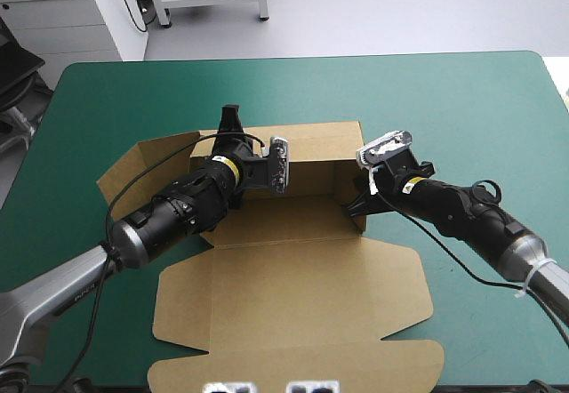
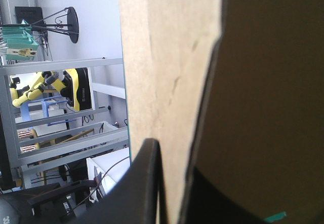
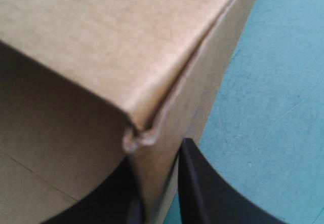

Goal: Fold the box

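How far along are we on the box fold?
Done: far wall and right wall stand up. In hand: left hand pinches the far wall's left end, right hand is closing on the right wall. To do: the left panel lies splayed out, the lid flat.

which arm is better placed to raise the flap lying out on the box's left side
Left, probably: the left gripper grips the box right beside that flap, while the right gripper is closing on the right wall opposite.

One box (image 1: 302, 277), seemingly single; two pincers (image 1: 233, 128) (image 1: 357, 204).
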`<state>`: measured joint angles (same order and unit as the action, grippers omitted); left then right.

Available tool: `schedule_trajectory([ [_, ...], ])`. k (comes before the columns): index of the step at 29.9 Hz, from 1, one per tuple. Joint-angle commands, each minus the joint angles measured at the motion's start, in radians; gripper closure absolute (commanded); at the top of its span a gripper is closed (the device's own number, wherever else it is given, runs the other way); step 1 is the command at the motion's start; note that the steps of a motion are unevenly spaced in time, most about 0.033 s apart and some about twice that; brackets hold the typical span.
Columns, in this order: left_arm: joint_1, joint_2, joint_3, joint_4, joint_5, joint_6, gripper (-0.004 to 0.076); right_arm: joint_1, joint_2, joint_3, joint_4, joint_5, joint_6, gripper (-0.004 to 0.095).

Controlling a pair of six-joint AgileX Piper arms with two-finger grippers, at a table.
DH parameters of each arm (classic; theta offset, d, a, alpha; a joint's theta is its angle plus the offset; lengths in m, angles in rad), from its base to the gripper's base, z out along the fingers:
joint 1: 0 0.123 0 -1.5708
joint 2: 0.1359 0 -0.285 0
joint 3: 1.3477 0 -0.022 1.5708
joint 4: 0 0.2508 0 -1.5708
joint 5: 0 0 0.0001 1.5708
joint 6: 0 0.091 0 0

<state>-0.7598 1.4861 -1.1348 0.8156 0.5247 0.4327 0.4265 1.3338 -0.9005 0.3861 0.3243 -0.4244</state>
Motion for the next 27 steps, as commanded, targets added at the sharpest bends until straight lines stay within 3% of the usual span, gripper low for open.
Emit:
schedule_trajectory([
  [1,-0.012,-0.006,-0.007,-0.065,-0.003,-0.024,0.0732,0.006,-0.014,-0.007,0.048,0.021,-0.032,0.0921],
  [9,-0.026,-0.010,-0.009,-0.061,0.051,-0.015,0.0717,0.006,-0.014,-0.007,0.048,-0.025,-0.024,0.0921],
  [12,-0.049,-0.012,-0.009,-0.061,0.052,-0.015,0.0650,0.006,-0.012,-0.007,0.056,-0.052,-0.021,0.0921],
  [20,-0.134,-0.030,-0.009,-0.060,0.082,-0.039,0.0365,0.006,0.046,-0.007,0.081,-0.125,-0.021,0.0920],
  [27,-0.157,-0.086,-0.009,-0.060,0.078,-0.077,0.0353,0.006,0.115,-0.007,0.081,-0.256,-0.006,0.0920],
])
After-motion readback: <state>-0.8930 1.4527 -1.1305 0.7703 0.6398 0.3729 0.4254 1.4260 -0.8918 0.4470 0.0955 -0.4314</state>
